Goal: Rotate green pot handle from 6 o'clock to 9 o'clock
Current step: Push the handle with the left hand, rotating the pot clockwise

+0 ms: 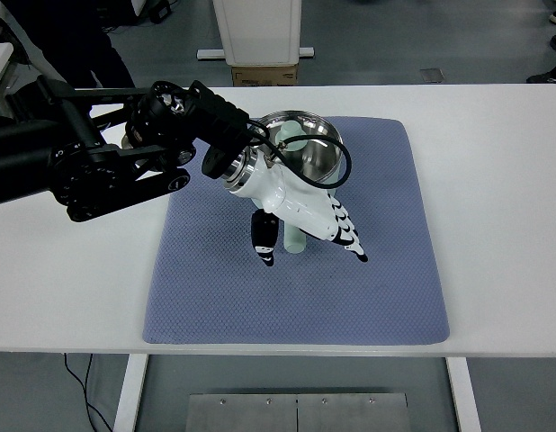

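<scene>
Green pot handle [295,241] pokes out from beneath the left hand [300,211], pointing toward the near edge of the table, its pale mint end showing just below the palm. The hand is white with black-tipped fingers [348,236]; it lies over the handle with the thumb [263,236] hanging down on the handle's left and the other fingers fanned out on its right, so the handle sits between them. Whether they actually press on it cannot be made out from above, so the grip is uncertain. Behind the hand, just past the wrist, is the pot [307,148] itself, a shiny steel bowl, partly covered by the wrist and by a black cable [341,166] that loops across its right side. The black left arm [107,157] runs away from the hand to the picture's left edge. Under hand and pot lies a blue-grey mat [215,297], spreading wider on every side, and under that the white table [503,225]. Beyond the table's far edge, well behind the pot, stands a white post on a cardboard box [264,75].
</scene>
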Controlling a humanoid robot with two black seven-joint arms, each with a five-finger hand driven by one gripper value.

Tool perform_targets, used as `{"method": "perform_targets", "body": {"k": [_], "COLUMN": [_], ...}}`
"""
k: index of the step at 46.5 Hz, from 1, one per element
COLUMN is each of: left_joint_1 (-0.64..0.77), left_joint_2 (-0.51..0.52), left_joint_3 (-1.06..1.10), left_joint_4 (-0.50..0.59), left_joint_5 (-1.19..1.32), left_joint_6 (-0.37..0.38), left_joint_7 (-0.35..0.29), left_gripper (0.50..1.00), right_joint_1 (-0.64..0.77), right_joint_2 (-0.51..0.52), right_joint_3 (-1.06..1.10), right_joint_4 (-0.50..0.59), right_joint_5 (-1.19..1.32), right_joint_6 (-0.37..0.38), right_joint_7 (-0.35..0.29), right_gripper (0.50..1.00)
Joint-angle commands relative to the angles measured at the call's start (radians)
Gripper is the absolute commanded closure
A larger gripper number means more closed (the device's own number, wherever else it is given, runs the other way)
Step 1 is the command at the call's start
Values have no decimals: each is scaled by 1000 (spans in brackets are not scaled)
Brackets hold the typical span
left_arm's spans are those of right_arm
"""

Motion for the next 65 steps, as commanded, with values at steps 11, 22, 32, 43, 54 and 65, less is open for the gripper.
{"method": "perform_targets", "body": {"k": [11, 22, 32, 43, 54, 65], "left_joint_1": [3, 3, 4, 3, 3, 0], "left_joint_2": [-25, -27, -25, -24, -21, -13], "left_joint_3": [49, 75, 77, 104, 115, 120], "left_joint_4": [3, 3, 10, 12, 12, 12], "left_joint_5": [128, 171, 174, 174, 174, 174], "left_joint_6": [40, 58, 58, 56, 56, 55], "left_joint_7": [0, 0, 0, 0, 0, 0], "left_gripper": [500, 500, 500, 500, 500, 500], "right_joint_1": [0, 0, 0, 0, 0, 0], "right_joint_2": [0, 0, 0, 0, 0, 0], "right_joint_3": [0, 0, 0, 0, 0, 0], "right_joint_4": [0, 0, 0, 0, 0, 0], "right_joint_5": [0, 0, 0, 0, 0, 0], "right_joint_6": [0, 0, 0, 0, 0, 0], "right_joint_7": [1, -1, 1, 1, -1, 1], "right_gripper": [500, 500, 500, 500, 500, 500]}}
